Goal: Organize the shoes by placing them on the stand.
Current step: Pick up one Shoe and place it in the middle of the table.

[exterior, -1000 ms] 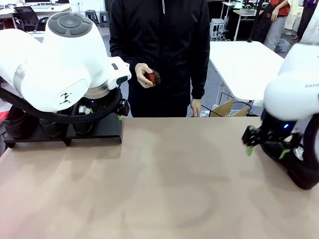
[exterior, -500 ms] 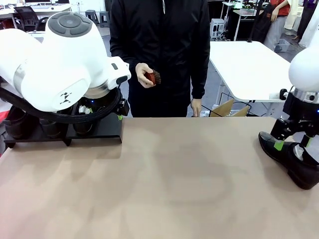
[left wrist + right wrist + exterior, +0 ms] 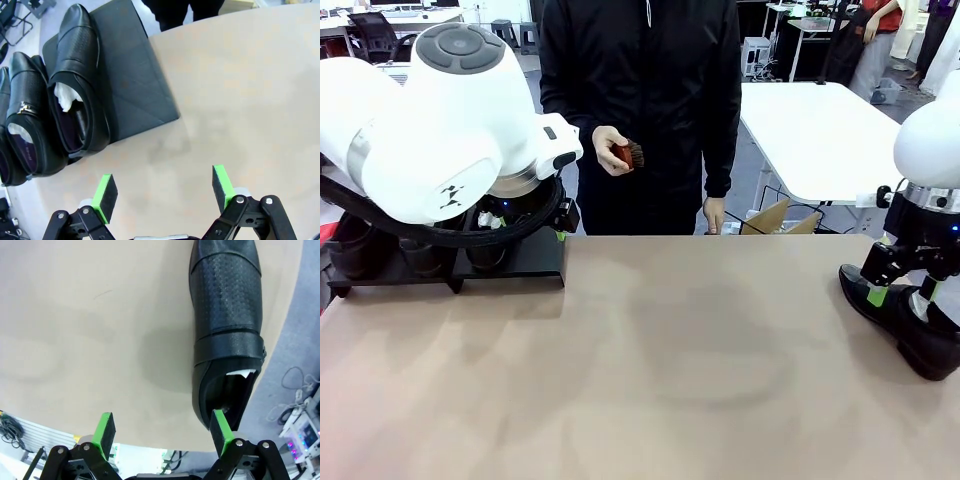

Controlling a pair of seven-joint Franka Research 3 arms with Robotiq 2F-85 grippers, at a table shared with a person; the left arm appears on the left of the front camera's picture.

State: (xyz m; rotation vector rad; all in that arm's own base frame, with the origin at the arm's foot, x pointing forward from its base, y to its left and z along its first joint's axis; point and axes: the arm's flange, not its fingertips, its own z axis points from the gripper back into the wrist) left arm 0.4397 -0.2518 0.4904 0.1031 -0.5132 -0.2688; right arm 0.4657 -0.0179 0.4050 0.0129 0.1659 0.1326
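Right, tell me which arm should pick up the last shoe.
Probably the right: its open hand hangs just above the shoe on the table's right edge, while the left hand is at the stand.

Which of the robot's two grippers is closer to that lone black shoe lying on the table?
The right one. The right gripper hangs open just above the lone shoe at the table's right edge. The left gripper, also open, is far across the table beside the stand.

Four black shoes in all — three (image 3: 75, 85) side by side on the one stand (image 3: 132, 80), one (image 3: 905, 325) alone on the worktop (image 3: 670, 360). One small brush (image 3: 628, 155) — held in the person's hand (image 3: 608, 152).
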